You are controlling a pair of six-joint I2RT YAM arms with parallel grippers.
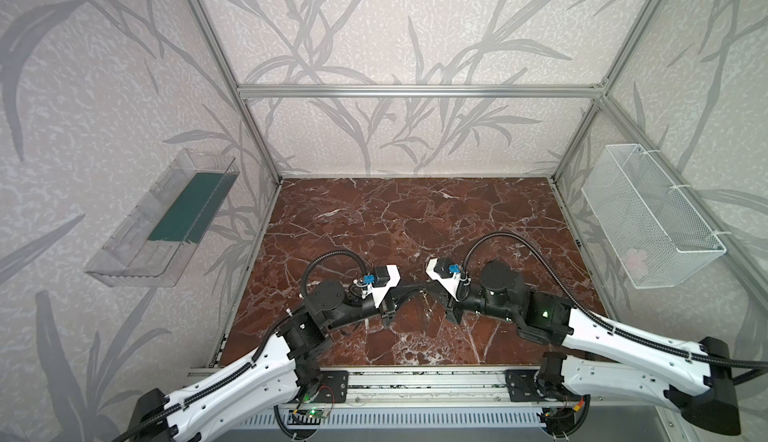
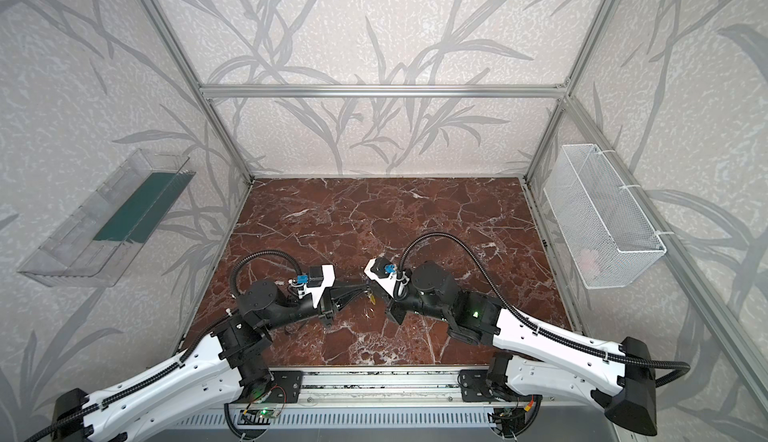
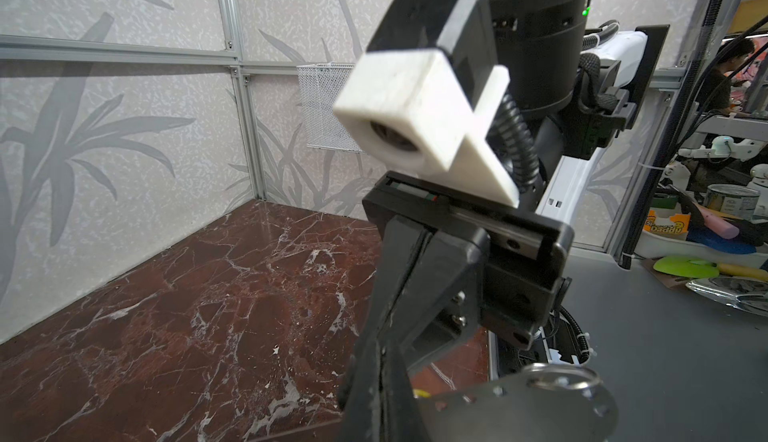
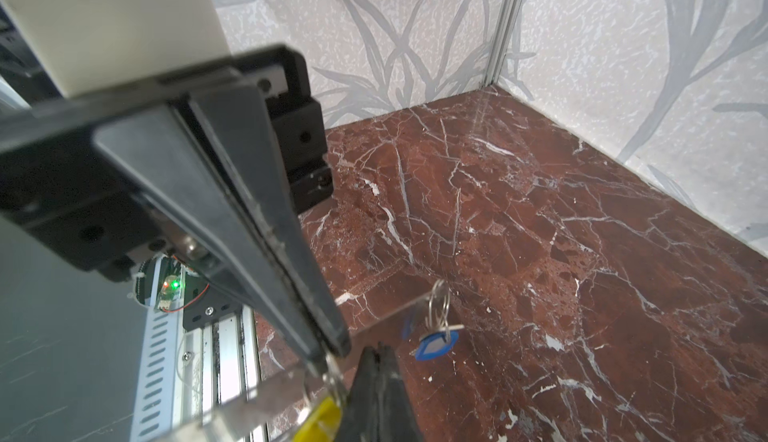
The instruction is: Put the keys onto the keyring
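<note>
- keyring [image 3: 540, 411]: flat grey plate with small holes along the edge, up off the table [image 4: 540, 211], between the two arms near the middle front
- looks stiff and thin, probably light; smooth metal faces, so I expect it to slip or swivel in a pinch
- I'd grip it flat across the faces near a plain edge, clear of the hole row
- blue key [image 4: 436, 342]: dangles from a split ring [image 4: 440, 302] at the plate's far end, free to swing; reads as already on
- yellow key [image 4: 324, 419]: just under the spot where both tips meet, partly out of the picture; tiny, plastic head, thin metal part, easy to drop
- can't tell if it's threaded on or only held against the plate
- I'd take it by the plastic head, leaving the metal loop exposed
- left gripper [image 4: 328, 356]: fingers pressed together, tips on the plate's edge, with a small metal bit showing right below them
- whether it pinches the plate or the yellow key's metal I can't tell
- right gripper [image 4: 378, 363]: tips pressed together too, just beside the left tips, next to the yellow key; what it clamps is hidden
- in both top views the tips meet nose to nose, all too small there to sort out
- my guess: one arm carries the plate, since it hangs in the air
</note>
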